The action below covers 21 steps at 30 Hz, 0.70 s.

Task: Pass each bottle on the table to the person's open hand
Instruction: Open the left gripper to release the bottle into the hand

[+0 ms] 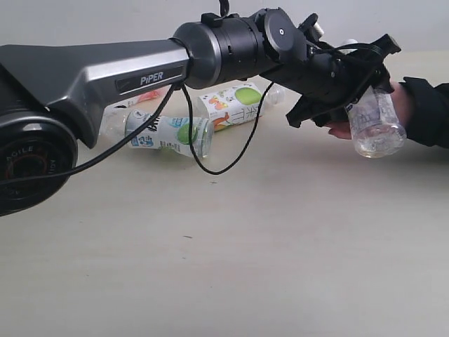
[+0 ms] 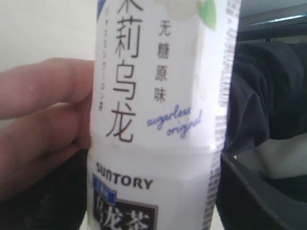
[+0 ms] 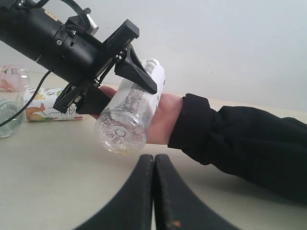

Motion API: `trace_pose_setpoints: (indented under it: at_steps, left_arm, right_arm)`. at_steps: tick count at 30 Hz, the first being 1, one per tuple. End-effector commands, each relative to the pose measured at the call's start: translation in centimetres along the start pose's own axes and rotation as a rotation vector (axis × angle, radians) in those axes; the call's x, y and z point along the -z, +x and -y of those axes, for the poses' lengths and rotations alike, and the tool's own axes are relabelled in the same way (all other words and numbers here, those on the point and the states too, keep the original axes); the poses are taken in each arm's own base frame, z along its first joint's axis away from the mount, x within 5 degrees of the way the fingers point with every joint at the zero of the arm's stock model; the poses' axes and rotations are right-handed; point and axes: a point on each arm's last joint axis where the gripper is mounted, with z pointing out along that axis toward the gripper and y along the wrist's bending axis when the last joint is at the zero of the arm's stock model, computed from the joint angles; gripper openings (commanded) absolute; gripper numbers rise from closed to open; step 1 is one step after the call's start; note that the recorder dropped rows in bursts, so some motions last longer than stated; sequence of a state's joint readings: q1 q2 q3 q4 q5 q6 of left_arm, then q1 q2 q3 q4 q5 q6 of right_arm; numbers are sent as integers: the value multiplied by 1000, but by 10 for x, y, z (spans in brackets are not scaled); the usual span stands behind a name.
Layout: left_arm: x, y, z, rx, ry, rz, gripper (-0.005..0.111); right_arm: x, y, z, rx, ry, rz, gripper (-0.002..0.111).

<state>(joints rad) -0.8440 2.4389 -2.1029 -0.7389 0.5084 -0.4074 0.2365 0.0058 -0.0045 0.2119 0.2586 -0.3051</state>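
White-navy bottle (image 2: 153, 120), closest to lens, sat clamped mid-label in left gripper (image 1: 354, 88), upper right, against open hand (image 3: 165, 115); looked empty, light, crushable. Right gripper (image 3: 154, 165) closed, empty.

The pale beige wood-grain worktop (image 1: 224, 267) carries three bottles, all lying on their sides: a green-spotted bottle (image 1: 168, 133) nearest the camera, a second green-spotted bottle (image 1: 231, 105) just behind it and to its right, and a pink-red bottle (image 1: 144, 97) just behind it, largely hidden
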Motion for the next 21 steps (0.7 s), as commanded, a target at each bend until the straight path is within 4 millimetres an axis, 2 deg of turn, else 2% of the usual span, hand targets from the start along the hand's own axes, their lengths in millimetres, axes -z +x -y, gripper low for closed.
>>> trace_pose_setpoints:
  at_steps: [1, 16, 21]
  left_arm:
    - [2, -4, 5, 2, 25, 27, 57]
    - [2, -4, 5, 8, 29, 32, 84]
    - [3, -4, 6, 12, 33, 31, 85]
  right_arm:
    - [0, 0, 0, 6, 8, 13, 0]
    - [0, 0, 0, 6, 8, 13, 0]
    - [0, 0, 0, 6, 8, 13, 0]
